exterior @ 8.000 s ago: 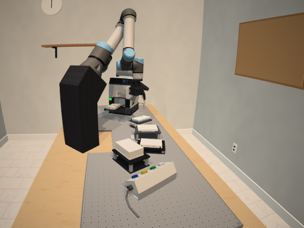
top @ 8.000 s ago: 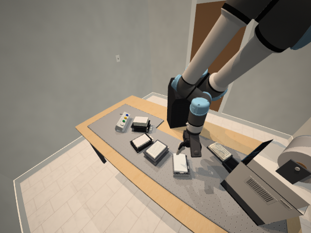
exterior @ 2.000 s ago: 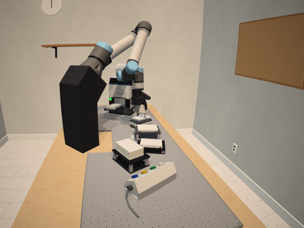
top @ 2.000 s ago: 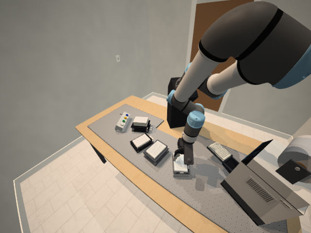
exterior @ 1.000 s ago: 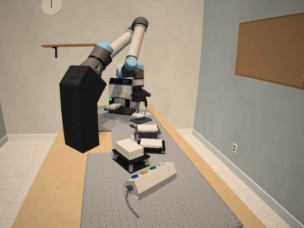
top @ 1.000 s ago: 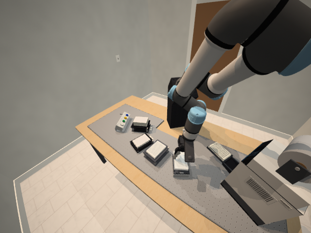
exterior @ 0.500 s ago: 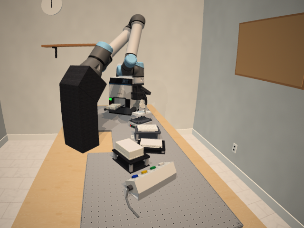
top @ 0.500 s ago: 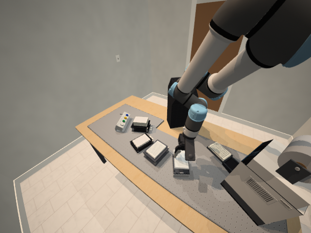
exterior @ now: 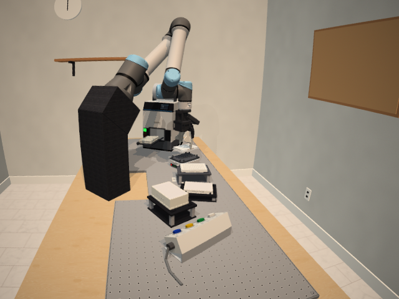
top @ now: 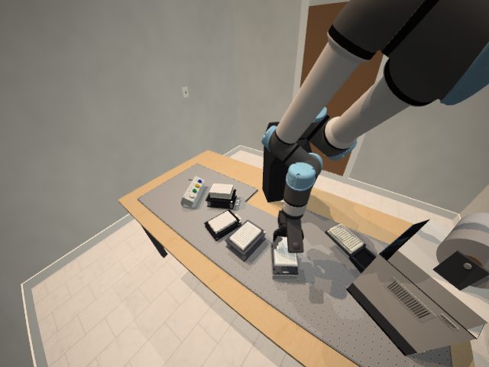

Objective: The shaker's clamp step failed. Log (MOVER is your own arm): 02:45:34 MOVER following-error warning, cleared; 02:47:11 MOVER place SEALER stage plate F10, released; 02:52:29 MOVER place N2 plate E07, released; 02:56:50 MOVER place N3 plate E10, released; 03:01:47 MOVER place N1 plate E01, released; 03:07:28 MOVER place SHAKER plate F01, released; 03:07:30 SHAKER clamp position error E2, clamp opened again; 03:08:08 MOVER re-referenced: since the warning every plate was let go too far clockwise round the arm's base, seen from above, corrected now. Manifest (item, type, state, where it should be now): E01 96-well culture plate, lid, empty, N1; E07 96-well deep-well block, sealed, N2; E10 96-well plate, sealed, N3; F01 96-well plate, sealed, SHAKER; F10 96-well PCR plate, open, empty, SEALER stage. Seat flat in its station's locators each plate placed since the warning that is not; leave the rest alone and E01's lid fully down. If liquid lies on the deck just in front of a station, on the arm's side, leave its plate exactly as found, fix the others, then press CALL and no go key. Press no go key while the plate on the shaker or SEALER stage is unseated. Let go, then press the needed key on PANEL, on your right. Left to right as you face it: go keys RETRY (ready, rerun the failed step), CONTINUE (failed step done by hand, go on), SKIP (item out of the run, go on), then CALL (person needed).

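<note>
Five plates in view, one of them in the claw. Listed left to right in the top view:

- Button box (top: 192,192): far left of the claw, untouched.
- Tall white block (top: 221,191) on a black stand, just right of the button box, well left of the claw.
- Flat white plate (top: 222,222) in a black nest, left of the claw. Seating can't be judged at this size.
- Dotted plate (top: 245,235) on a grey stand, the nearest neighbour on the claw's left.
- Claw (top: 283,245), pinched on the sealed plate (top: 285,258) at the plate's arm-side end. In the exterior view the plate (exterior: 181,148) is seen held off the shaker bed (exterior: 184,157), directly below the claw. A slight tilt is suspected.
- Open plate (top: 345,238) on the sealer tray, right of the claw, with the sealer (top: 414,303) beyond it.

Handling, as judged:

- The sealed plate is taken to be light, stiff moulded plastic with smooth, slippery walls.
- Filled wells are likely under the seal, so it should be kept level and not jolted.
- The top film should not be pressed.
- Hold is best taken on two opposite side walls, low on the skirt. With an end grip, sag at the free end is to be expected.
- The plate should be set down square inside the bed's corner pegs.
</note>
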Controlling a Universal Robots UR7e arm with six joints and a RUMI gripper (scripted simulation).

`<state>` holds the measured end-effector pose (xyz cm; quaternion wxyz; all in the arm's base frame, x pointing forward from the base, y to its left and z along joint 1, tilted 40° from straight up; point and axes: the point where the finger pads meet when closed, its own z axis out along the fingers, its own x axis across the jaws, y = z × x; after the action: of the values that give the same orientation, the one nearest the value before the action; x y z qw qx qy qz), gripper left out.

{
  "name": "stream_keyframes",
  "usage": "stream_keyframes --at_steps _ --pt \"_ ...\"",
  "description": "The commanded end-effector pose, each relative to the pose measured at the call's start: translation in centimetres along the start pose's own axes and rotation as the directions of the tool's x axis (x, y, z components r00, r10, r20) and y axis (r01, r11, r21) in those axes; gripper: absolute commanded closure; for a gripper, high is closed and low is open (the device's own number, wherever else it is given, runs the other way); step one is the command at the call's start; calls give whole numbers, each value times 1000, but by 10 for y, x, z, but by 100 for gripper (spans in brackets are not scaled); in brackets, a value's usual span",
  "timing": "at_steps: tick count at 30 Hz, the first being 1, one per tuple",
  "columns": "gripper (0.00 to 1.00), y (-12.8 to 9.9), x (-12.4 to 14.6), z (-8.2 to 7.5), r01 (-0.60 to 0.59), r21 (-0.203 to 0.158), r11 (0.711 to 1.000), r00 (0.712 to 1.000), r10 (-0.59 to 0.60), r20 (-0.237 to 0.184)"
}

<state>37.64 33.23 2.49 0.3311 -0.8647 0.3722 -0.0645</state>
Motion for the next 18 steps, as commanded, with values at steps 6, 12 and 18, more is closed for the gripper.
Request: stream_keyframes --at_steps 6,12,18 --pt "100 0 -4 0 12 -2 1000 1000 -12 18" --pt "100 0 -4 4 12 -2 1000 1000 -12 18" --pt "100 0 -4 4 12 -2 1000 1000 -12 18"
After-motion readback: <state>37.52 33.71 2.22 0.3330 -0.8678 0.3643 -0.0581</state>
